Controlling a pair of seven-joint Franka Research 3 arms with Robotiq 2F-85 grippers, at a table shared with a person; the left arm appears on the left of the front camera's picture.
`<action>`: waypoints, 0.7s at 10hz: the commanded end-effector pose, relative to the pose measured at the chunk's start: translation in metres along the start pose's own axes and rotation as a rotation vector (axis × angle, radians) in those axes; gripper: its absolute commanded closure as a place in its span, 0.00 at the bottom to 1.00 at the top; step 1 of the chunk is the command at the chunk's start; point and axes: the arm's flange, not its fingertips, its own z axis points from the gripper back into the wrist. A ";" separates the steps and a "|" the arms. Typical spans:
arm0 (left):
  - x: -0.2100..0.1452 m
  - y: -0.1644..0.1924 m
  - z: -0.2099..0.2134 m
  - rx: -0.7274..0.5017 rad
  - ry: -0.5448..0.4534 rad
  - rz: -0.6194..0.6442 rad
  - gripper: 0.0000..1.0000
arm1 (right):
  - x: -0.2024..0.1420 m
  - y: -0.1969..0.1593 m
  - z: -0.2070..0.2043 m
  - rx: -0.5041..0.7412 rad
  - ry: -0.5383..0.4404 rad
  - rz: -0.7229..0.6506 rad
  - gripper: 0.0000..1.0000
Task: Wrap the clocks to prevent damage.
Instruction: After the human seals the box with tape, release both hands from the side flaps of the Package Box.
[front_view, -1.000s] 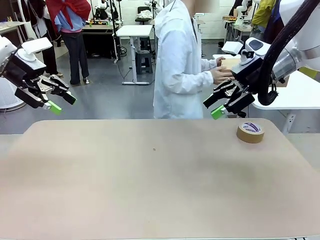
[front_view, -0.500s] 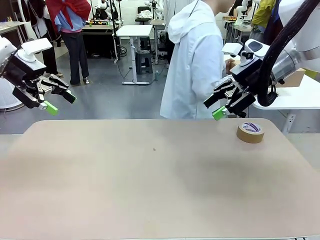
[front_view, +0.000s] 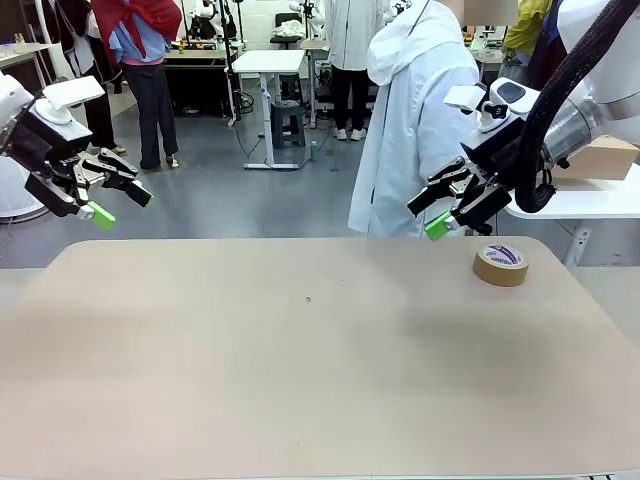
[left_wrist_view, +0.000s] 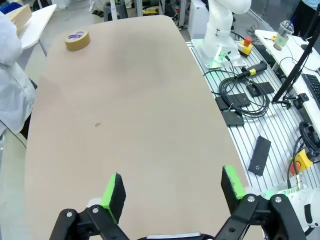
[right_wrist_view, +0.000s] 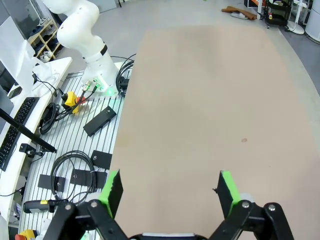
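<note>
We hold our left claw (front_view: 118, 203) above the counter's (front_view: 300, 360) 9 o'clock edge, its green-padded fingers spread wide with nothing between them; in the left wrist view the same claw (left_wrist_view: 172, 187) looks down the length of the bare tan counter (left_wrist_view: 135, 110). Our right claw (front_view: 428, 215) hangs over the 2 o'clock part of the counter, also spread wide and holding nothing, and in the right wrist view (right_wrist_view: 167, 186) it faces the plain counter surface (right_wrist_view: 210, 100). A brown tape roll (front_view: 501, 264) lies flat on the counter at about 2 o'clock, just beside and below the right claw but not touching it; from the left wrist it sits at the far end (left_wrist_view: 77, 40). A person in a white coat (front_view: 415, 120) stands at the 12 to 1 o'clock side, turned away towards a white side table (front_view: 590, 200) that carries a brown cardboard carton (front_view: 600, 158). We cannot tell where the wrapped bundle of clocks is.
</note>
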 end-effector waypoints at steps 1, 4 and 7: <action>-0.011 0.006 0.008 0.036 -0.057 0.011 0.00 | -0.009 -0.008 0.019 0.010 -0.090 -0.008 0.00; -0.057 0.011 0.033 0.143 -0.271 0.034 0.00 | -0.054 -0.015 0.075 0.058 -0.305 0.013 0.00; -0.107 -0.006 0.072 0.259 -0.424 0.061 0.00 | -0.112 -0.011 0.118 0.057 -0.436 -0.014 0.00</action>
